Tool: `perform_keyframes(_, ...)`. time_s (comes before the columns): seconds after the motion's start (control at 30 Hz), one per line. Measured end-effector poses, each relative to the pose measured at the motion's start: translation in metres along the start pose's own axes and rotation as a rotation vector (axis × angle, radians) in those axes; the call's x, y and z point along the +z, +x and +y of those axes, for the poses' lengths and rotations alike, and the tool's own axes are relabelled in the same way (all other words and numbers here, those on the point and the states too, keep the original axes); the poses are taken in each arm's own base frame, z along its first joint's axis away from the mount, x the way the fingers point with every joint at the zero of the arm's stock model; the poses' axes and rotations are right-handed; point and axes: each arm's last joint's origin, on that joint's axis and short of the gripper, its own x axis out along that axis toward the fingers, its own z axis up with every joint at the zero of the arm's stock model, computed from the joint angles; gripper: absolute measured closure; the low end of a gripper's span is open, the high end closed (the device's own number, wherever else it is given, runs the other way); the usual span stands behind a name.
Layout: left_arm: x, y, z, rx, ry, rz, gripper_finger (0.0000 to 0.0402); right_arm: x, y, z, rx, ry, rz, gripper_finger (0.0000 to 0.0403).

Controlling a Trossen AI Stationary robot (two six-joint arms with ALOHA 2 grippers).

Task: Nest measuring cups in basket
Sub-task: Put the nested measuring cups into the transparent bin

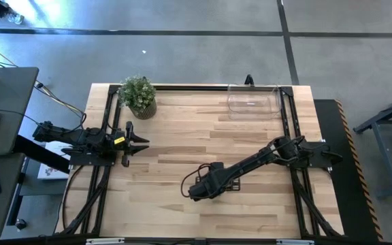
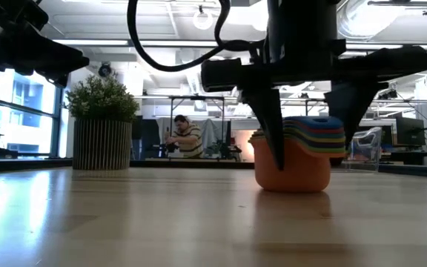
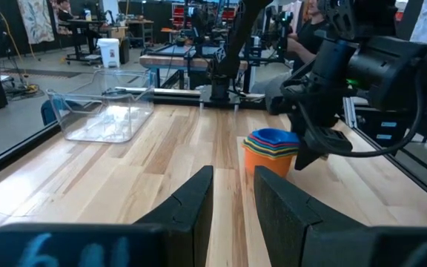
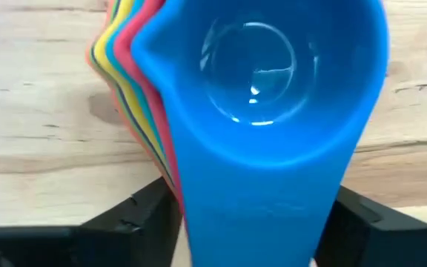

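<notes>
The measuring cups are seen as one nested stack, standing on the tabletop and not in the basket. In the low view the stack is shown from the side: a large orange cup at the bottom, with coloured rims layered above it and a blue one on top. In the right wrist view the same stack is looked into from above, the blue cup filling the picture, with red, light blue and yellow edges showing at one side and the blue handle running down between two dark fingers. In the high view the stack is hidden under the right arm.

The basket is seen in the high view at the far edge of the tabletop, well apart from the stack, and in the left wrist view it is shown clear and standing beyond the stack. A potted plant stands along the same far edge, well apart from the basket.

The right arm is stretched from its base toward the middle of the tabletop, and the right tool is pointed down over the stack; its fingers are spread wide, one on each side of the cups, and contact with them cannot be told. The left tool is held level near the plant, well away from the basket, its fingers parted a little and holding nothing.
</notes>
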Motion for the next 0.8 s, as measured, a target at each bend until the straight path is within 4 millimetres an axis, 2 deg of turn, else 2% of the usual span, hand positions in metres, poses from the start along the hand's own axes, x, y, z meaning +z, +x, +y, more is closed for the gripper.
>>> perform_keyframes(0.3, 0.0000, 0.0000, 0.0000, 0.000, 0.000, 0.000, 0.0312, -0.0006, 0.0000, 0.0004, 0.000, -0.006, 0.015, 0.0264)
perform_keyframes(0.8, 0.0000, 0.0000, 0.0000, 0.000, 0.000, 0.000, 0.0312, -0.0017, -0.0049, 0.0025, 0.010, -0.027, 0.045, 0.0284)
